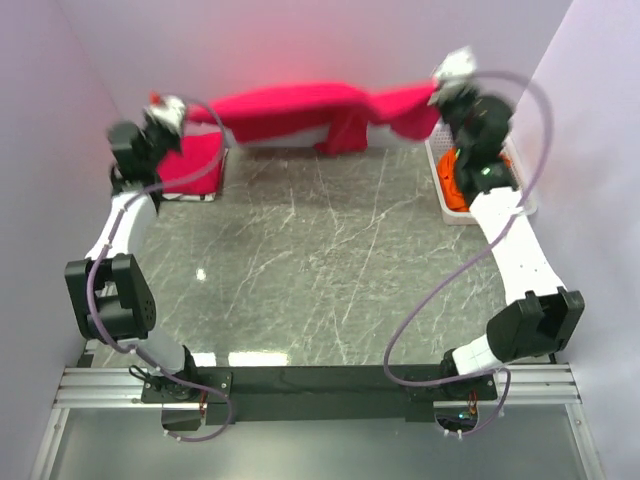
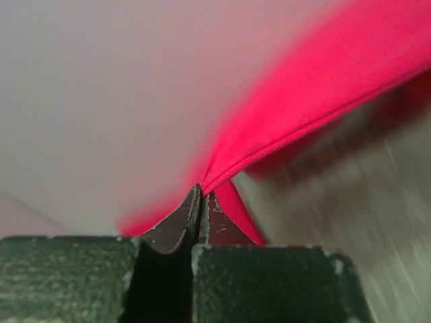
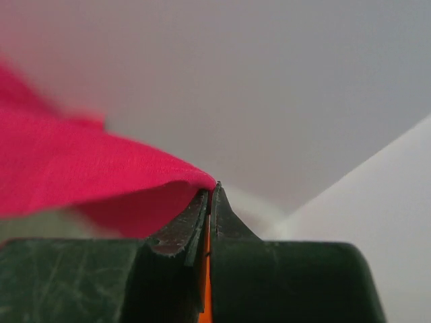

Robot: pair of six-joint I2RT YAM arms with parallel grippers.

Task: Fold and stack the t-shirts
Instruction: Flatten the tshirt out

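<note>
**Crimson shirt stretched between two closed grippers at the far edge**

Top external view: the crimson t-shirt (image 1: pixel 290 105) hangs in the air along the top of the frame. Its long axis runs left to right, one end at the left gripper (image 1: pixel 170 108) in the upper left and the other at the right gripper (image 1: pixel 450 72) in the upper right. The right end sits a little higher in the frame. A loose flap droops from its middle towards the marble tabletop (image 1: pixel 300 270). Only this view shows the surroundings. A crimson pile (image 1: pixel 195 165) lies on the table just below the left gripper. A white lattice basket (image 1: pixel 455 215) sits at the right edge under the right arm, with orange cloth (image 1: pixel 455 190) inside. Both grippers are blurred here, so their fingers cannot be read.

Left wrist view: this close view shows the grip. The left gripper (image 2: pixel 202 192) has its fingers pressed together on a pinched corner of the crimson t-shirt (image 2: pixel 323 87). From there the cloth fans out taut towards the upper right of the frame, its hem showing as a straight line. The tabletop (image 2: pixel 377 222) is a grey smear at the lower right.

Right wrist view: the right gripper (image 3: pixel 210 192) is likewise clamped tight on an edge of the crimson t-shirt (image 3: pixel 81 168). The cloth leaves the fingertips towards the left of the frame, folded over at the top. An orange sliver (image 3: pixel 205 299) shows low in the slit between the fingers, and I cannot tell what it is. Pale wall (image 3: pixel 269 81) fills the rest.
</note>
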